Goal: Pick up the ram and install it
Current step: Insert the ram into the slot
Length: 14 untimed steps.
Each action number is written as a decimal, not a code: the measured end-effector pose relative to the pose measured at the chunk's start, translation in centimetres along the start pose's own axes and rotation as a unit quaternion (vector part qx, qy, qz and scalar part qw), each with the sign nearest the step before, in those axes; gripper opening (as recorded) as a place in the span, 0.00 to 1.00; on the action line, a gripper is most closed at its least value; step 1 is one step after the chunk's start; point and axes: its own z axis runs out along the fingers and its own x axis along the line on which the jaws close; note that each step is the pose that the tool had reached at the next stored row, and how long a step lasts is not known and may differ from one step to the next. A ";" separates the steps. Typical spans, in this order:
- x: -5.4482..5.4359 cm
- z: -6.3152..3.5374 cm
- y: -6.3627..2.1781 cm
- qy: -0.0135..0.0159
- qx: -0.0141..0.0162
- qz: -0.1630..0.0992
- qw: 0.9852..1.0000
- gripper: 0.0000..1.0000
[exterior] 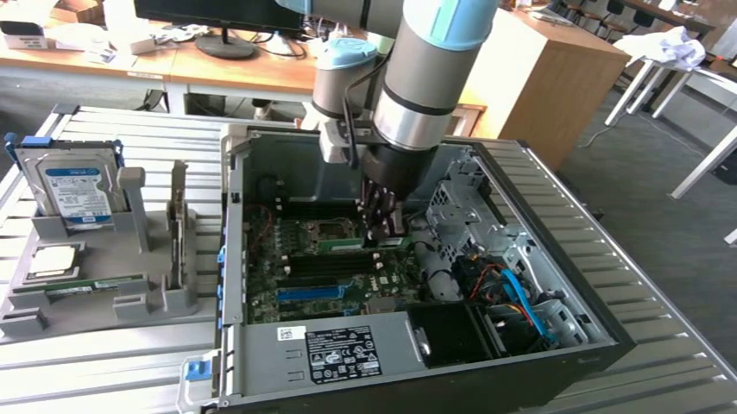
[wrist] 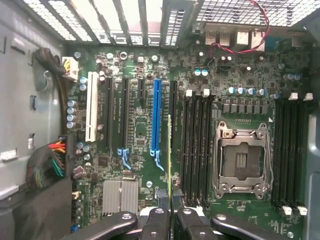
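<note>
We see the black-fingered end effector (wrist: 170, 214) closed on the ram (wrist: 170, 155), a long, thin green circuit-board stick that the wrist view catches edge-on as a narrow yellow-green line. It hangs over the green motherboard (wrist: 145, 175), between the glossy blue expansion slot (wrist: 156, 115) and the nearest bank of black memory slots (wrist: 195, 145) with white latches. We cannot tell whether it touches a slot. Beside those slots lies the square processor socket (wrist: 240, 160) in its bright metal frame, and near the fingers sits a ribbed silver heat sink (wrist: 120, 195).

The exterior view adds the smooth silver and pale-blue arm (exterior: 426, 78) reaching down into the open dark-grey metal computer case (exterior: 599, 345), which lies on a tabletop (exterior: 103, 362) of ribbed metal slats. At the exterior view's left a grey moulded holder (exterior: 116, 302) carries a silver hard drive (exterior: 75, 194) with a blue label, a small square silver processor chip (exterior: 52, 260) and a second green memory stick (exterior: 98, 285). A black-and-white sticker (exterior: 342, 354) sits on the grey box at the case's near end, and we cannot read its writing.
</note>
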 end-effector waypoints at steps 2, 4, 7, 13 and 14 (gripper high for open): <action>0.0 0.11 0.06 0.000 0.000 0.007 1.000 0.13; 0.0 0.20 0.06 0.000 0.000 0.010 1.000 0.13; 0.0 0.38 0.08 0.001 0.000 0.013 1.000 0.13; 0.0 0.71 0.10 0.003 0.000 0.016 1.000 0.13; 0.0 0.76 0.16 0.003 0.001 0.019 1.000 0.13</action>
